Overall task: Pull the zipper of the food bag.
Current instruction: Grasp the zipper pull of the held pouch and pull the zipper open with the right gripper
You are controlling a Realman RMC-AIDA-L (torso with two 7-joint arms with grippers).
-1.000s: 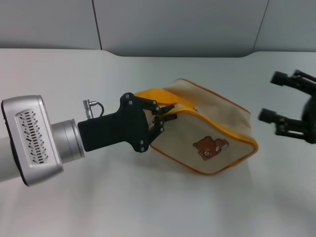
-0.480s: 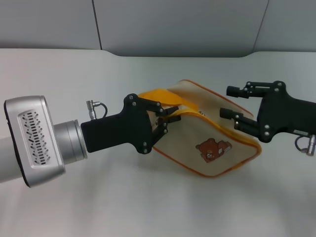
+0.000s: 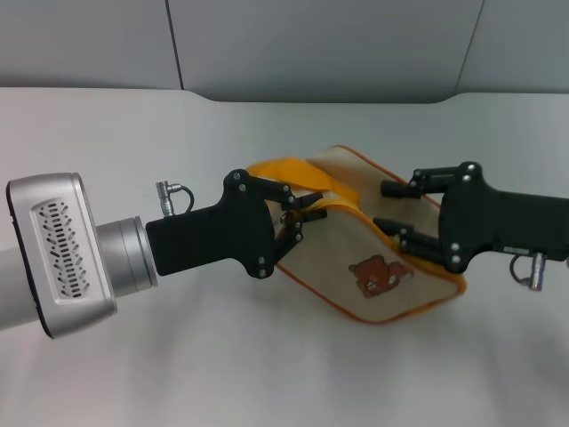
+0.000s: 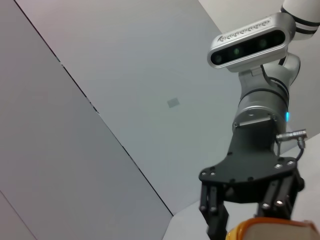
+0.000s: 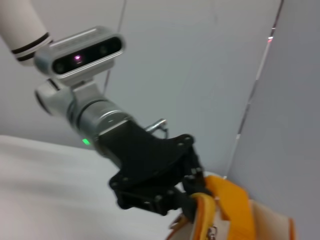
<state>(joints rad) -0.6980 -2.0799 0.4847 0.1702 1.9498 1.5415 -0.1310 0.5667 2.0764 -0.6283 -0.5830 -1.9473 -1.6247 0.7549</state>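
while the bag (image 3: 382,240) lies tilted at the table's (image 3: 133,356) centre, the left gripper (image 3: 298,215) is clamped on its left end by the orange strap (image 3: 284,171) and zipper (image 3: 356,206). right gripper (image 3: 391,213), fingers apart, straddles the bag's right part above the bear patch (image 3: 375,272).

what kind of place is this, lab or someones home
Most likely a robot test lab: a bare white table, plain grey wall panels, and only a food bag held between the two arms.
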